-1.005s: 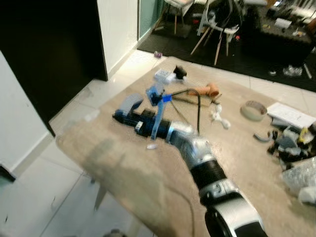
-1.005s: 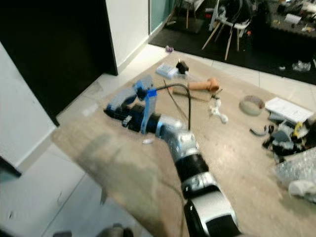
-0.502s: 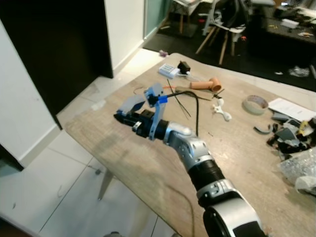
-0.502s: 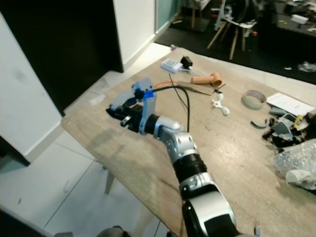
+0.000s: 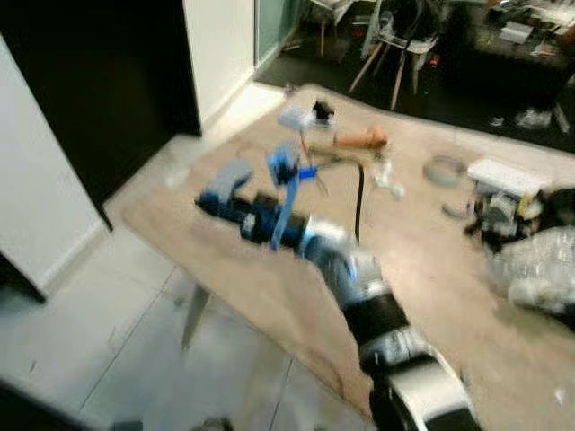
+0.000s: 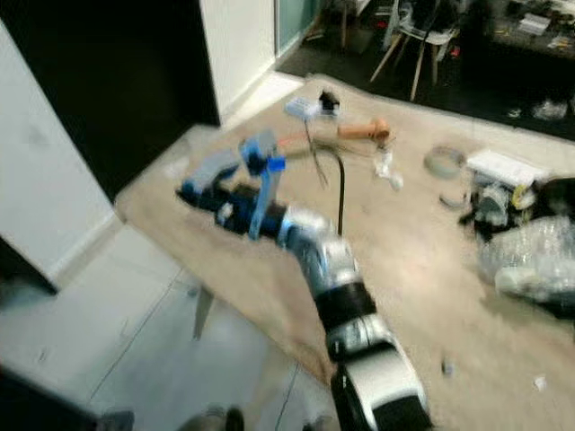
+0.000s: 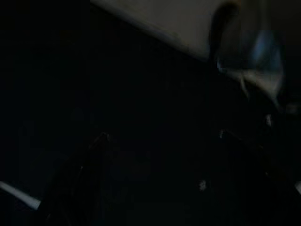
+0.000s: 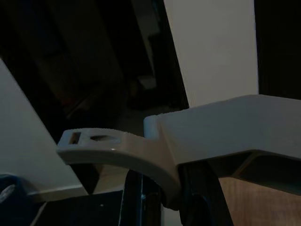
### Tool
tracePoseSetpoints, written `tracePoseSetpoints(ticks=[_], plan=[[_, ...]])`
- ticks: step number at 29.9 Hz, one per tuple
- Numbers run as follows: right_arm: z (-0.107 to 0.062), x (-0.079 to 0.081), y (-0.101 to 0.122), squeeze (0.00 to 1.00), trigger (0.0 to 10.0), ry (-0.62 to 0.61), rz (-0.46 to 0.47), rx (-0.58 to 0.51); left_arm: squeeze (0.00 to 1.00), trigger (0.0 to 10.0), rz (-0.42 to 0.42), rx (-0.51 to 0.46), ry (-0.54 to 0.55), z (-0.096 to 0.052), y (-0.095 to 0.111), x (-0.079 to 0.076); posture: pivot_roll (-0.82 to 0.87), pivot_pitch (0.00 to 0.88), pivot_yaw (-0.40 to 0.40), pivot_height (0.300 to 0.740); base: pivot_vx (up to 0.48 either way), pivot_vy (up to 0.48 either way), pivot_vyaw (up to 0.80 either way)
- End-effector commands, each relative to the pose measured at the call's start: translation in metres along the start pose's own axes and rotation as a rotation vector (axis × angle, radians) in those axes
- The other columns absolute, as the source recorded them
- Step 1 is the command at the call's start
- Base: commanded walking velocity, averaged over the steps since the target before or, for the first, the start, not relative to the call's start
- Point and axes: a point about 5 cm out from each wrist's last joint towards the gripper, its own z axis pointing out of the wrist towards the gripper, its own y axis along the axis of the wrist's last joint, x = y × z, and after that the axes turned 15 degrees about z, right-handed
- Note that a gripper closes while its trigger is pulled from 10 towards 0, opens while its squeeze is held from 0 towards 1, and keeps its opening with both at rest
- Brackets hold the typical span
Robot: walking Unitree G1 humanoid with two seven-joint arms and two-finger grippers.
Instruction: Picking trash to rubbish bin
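Observation:
My right arm reaches forward over the left end of a wooden table (image 5: pixel 422 269). Its right gripper (image 5: pixel 220 190) hovers well above the tabletop near the left corner, with a blue bracket (image 5: pixel 286 175) standing up behind it. I see a pale curved plastic piece held in it. Loose bits lie further along the table: a tan cylinder (image 5: pixel 359 139), a small white piece (image 5: pixel 388 180), a tape roll (image 5: pixel 440 169) and crumpled clear plastic (image 5: pixel 539 269) at the right. In the right wrist view, the pale piece shows against a dark doorway. The left wrist view is nearly black.
A black cable (image 5: pixel 359 193) loops over the table behind the gripper. A small white box (image 5: pixel 295 117) and a white pad (image 5: pixel 503 175) lie at the far side. Chairs (image 5: pixel 395 45) stand beyond. A dark doorway (image 5: pixel 99 90) opens on the left, with tiled floor (image 5: pixel 90 314) below the table's edge.
The whole picture has shifted and blurred, so the camera moved. My right arm holds much the same pose over the table's left corner.

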Motion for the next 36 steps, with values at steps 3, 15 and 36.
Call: tracePoseSetpoints(ticks=[3, 15, 36], plan=[[0.0032, 0.0038, -0.002, 0.0, 10.0, 0.021, 0.008, -0.002, 0.0, 10.0, 0.012, -0.003, 0.003, 0.0007, 0.0026, 0.0015, 0.1, 0.038, -0.039, 0.74, -0.281, 0.0, 0.0], [0.0039, 0.0036, -0.0036, 0.0, 10.0, 0.012, -0.005, 0.015, 0.0, 10.0, 0.001, -0.014, 0.002, 0.0011, 0.0055, 0.0014, 0.1, 0.029, -0.042, 0.74, -0.142, 0.0, 0.0], [0.0008, 0.0023, -0.0074, 0.0, 10.0, -0.011, -0.014, 0.041, 0.0, 10.0, -0.014, -0.036, -0.02, -0.0002, 0.0032, -0.0042, 0.09, 0.05, -0.053, 0.74, 0.101, 0.0, 0.0]])
